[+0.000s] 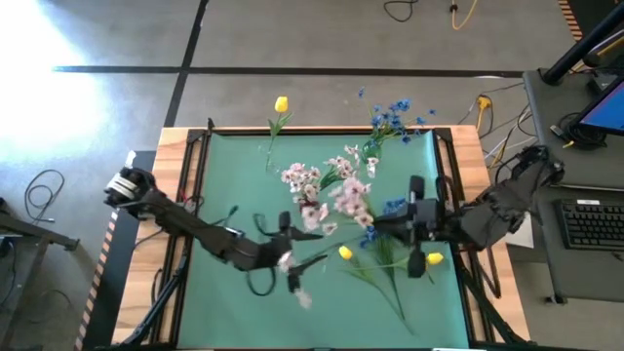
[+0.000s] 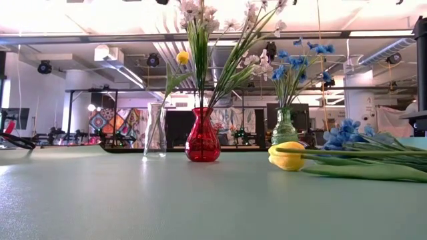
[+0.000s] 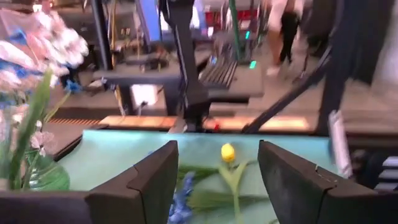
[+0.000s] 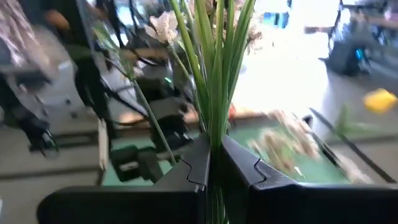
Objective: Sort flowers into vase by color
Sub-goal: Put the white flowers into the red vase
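Covering the table [image 1: 219, 185], green mat; workshop behind.

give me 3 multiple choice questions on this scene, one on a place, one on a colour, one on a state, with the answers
1. Which vase stands between the other two?
A. clear vase
B. red vase
C. green vase

2. What colour is the flower in the clear vase?
A. blue
B. pink
C. yellow

3. How is the right claw?
A. shut on green stems
B. wide open, empty
C. shut on nothing

Answers:
1 B: in the low view the red vase has the clear one on one side and the green one on the other.
2 C: a yellow tulip rises from it.
3 A: in the right wrist view the fingers pinch the stems.
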Available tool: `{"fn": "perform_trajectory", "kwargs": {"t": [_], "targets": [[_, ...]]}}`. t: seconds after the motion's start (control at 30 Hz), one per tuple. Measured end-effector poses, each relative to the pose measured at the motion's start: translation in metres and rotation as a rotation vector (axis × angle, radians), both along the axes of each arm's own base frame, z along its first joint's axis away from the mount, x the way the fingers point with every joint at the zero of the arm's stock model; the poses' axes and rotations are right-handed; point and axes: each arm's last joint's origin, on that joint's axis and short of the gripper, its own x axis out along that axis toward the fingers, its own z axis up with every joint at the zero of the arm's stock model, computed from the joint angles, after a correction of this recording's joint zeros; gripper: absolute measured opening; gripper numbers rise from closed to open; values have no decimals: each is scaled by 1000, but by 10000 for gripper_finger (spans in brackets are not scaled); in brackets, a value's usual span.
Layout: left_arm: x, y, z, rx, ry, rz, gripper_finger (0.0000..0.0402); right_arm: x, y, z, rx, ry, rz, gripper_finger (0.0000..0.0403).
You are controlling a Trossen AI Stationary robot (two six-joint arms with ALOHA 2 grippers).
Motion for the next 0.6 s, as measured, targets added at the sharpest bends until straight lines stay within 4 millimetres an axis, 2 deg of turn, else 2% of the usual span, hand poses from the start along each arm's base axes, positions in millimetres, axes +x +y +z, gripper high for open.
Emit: {"fn": "perform_trajectory", "kwargs": {"t": [0.1, 0.2, 0.3, 0.43, 0.6], "targets": [[-14, 4, 6, -48, -102, -11, 208, 14, 11, -14, -25, -94, 37, 18], [-19, 6, 8, -51, -169, -25, 214, 29, 21, -34, -53, -195, 41, 18], [-19, 4, 12, -37, -204, -65, 224, 40, 28, -52, -85, -281, 31, 18], [-14, 1, 20, 4, -229, -66, 232, 53, 33, -72, -112, -309, 14, 18], [-7, -2, 29, 22, -252, -77, 233, 67, 37, -85, -119, -290, 3, 18]]}}
